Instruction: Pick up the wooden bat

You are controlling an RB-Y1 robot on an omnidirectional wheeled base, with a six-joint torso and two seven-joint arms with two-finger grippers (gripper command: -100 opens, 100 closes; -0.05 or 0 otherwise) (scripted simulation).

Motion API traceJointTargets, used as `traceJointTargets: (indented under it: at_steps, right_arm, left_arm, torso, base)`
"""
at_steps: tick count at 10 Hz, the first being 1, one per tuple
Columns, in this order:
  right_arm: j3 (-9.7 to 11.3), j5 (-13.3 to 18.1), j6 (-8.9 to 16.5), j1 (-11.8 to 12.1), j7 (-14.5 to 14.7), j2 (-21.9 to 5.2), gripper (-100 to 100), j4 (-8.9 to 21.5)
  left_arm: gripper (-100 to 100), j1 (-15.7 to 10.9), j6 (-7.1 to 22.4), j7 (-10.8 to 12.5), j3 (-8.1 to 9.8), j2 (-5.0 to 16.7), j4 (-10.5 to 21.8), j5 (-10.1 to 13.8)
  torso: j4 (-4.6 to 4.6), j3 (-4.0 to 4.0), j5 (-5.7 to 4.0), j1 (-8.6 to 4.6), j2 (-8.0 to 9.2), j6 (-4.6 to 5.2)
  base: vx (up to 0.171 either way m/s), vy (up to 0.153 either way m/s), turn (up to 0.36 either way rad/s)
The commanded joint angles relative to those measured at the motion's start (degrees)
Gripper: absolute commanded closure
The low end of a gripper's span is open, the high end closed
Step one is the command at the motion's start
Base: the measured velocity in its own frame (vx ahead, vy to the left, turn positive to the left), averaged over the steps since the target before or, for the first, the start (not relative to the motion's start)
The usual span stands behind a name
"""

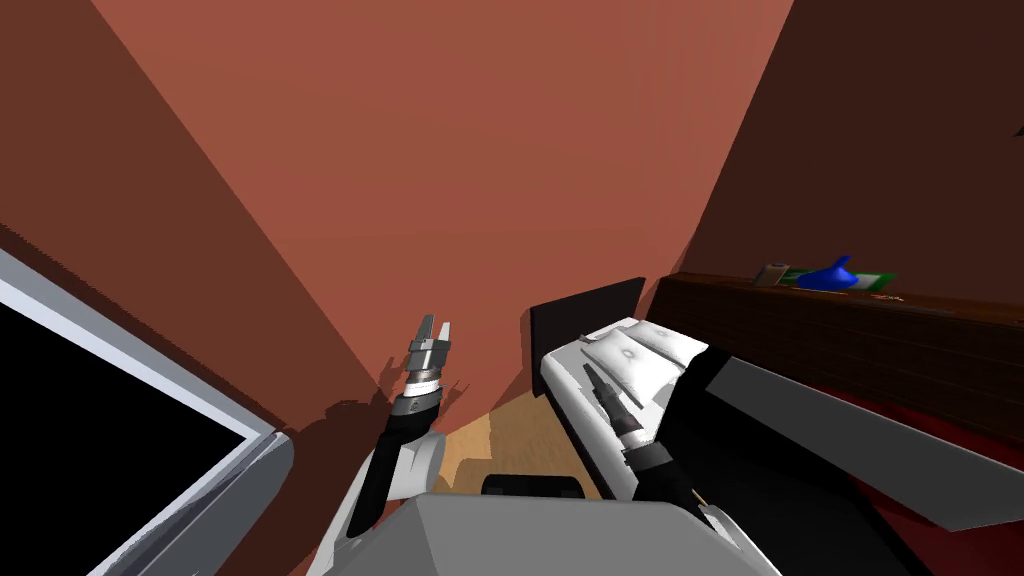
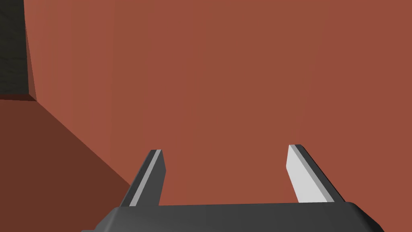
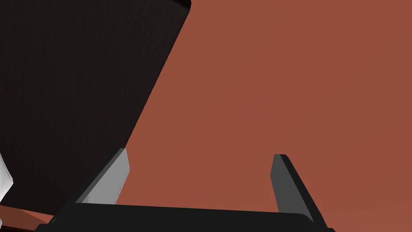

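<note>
Left pincer (image 2: 226, 150): blades spread and empty, raised before the plain red-brown wall (image 1: 480, 150), with a strip of light wooden floor (image 1: 510, 440) below it. Right pincer (image 3: 200, 153): blades likewise spread and holding nothing, pointing over the head end of the bed with white pillows (image 1: 640, 350), close to its flat dark headboard (image 1: 585, 318).

To the robot's right, beyond the bed, runs a long dark brown worktop (image 1: 850, 340). On it stand a bright blue rounded object (image 1: 830, 275), a flat green item (image 1: 878, 281) and a small grey cylinder (image 1: 771, 272), none of them bat-shaped. To the robot's left, a light grey frame (image 1: 130, 375) borders a black area. Where the wooden bat lies cannot be told from these views.

Progress, as judged: no part of the task is done. The bat is not held, and both arms are free. Remaining: locate the bat and reach for it. Then bring one spread pincer around its shaft, close, and lift.
</note>
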Motion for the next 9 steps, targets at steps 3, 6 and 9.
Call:
traceJointTargets:
  at_steps: [3,6,9]
  right_arm:
    - [1.51,1.94,3.13,1.07,4.84,-2.36,-100,5.43]
    - [1.92,2.66,3.98,1.36,6.68,-3.28,-100,8.8]
    - [2.69,4.18,5.7,1.87,10.43,-5.03,-100,12.93]
  left_arm:
    - [0,0.01,0.0,0.0,0.0,0.0,0.0,0.0]
    - [0,0.0,0.0,0.0,0.0,0.0,0.0,0.0]
    - [0,0.0,0.0,0.0,0.01,0.0,0.0,0.0]
  torso:
    - [0.0,-0.02,0.01,0.03,-0.02,0.02]
    - [0.02,0.05,0.01,0.01,0.09,0.01]
    - [0.02,0.06,-0.01,-0.06,0.11,0.03]
  base:
    - [0.082,0.026,0.103]
    - [0.051,0.011,0.08]
    - [0.056,0.0,0.091]
